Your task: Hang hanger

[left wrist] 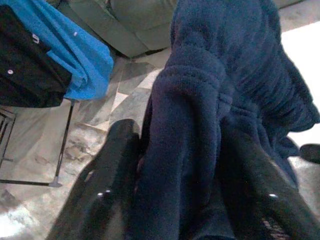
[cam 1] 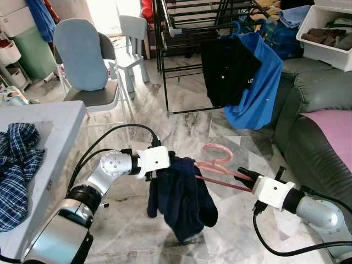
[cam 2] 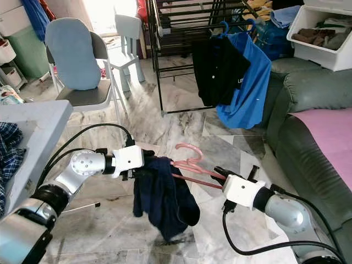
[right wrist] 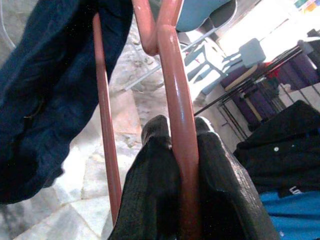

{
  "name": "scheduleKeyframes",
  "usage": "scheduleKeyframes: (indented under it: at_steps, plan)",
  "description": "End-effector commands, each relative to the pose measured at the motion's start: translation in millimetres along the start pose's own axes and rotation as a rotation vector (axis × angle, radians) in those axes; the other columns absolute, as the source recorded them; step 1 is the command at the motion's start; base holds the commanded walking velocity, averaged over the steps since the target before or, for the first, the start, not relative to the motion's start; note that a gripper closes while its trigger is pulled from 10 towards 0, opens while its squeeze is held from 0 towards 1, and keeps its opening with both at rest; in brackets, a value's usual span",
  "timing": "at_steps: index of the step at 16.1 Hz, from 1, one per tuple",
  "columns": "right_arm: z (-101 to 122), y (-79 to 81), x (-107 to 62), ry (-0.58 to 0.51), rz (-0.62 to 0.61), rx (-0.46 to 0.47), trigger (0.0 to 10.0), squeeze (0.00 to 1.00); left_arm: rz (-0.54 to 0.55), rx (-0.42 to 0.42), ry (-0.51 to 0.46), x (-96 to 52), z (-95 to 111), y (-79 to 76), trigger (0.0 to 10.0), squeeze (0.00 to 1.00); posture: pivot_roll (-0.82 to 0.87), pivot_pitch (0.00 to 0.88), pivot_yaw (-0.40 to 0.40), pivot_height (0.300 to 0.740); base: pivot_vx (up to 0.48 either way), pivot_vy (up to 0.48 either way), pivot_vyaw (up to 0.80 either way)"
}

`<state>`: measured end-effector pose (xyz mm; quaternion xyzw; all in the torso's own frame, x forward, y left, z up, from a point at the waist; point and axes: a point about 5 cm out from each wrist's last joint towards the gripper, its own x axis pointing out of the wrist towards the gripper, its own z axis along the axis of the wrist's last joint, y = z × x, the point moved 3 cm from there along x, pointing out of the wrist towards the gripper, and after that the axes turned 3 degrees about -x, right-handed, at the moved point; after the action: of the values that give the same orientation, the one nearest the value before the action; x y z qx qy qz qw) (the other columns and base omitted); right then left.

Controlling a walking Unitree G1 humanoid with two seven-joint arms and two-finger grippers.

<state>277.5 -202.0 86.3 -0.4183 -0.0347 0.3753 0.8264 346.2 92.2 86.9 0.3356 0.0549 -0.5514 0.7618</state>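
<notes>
Well above the floor, the right gripper (cam 1: 246, 175) clamps the pink hanger (cam 1: 215, 163) and the left gripper (cam 1: 175, 161) pinches its navy garment (cam 1: 181, 199), the drying rack (cam 1: 187, 27) well beyond, hanging not yet done.

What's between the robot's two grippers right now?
The pink hanger with a dark blue garment draped on it spans the gap, seen in the eye views: left gripper on garment, right gripper on hanger.

A marble-patterned floor (cam 1: 192, 124) spreads beneath both end effectors. Beyond them stand a grey folding chair (cam 1: 88, 71), a small pale chair (cam 1: 132, 44) and a black drying rack (cam 1: 187, 55). Beside the left end effector (cam 1: 171, 160), a pale counter (cam 1: 55, 126) carries a plaid garment (cam 1: 16, 165).
</notes>
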Motion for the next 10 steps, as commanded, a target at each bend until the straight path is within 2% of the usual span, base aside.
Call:
scheduleKeyframes:
  at_steps: [1,10]
  plan:
    - [8.3,-9.5,4.4,-0.045,-0.03,-0.029,10.0,0.0,-0.006,0.025,0.014,-1.3,0.8,4.1,0.0,0.0,-0.16,0.0,0.068,0.74,0.0,0.0,0.0]
    - [10.8,-8.7,9.7,-0.064,-0.027,-0.039,10.0,0.0,-0.003,0.014,0.006,2.3,5.5,9.0,0.0,0.0,-0.17,0.0,0.063,0.74,0.0,0.0,0.0]
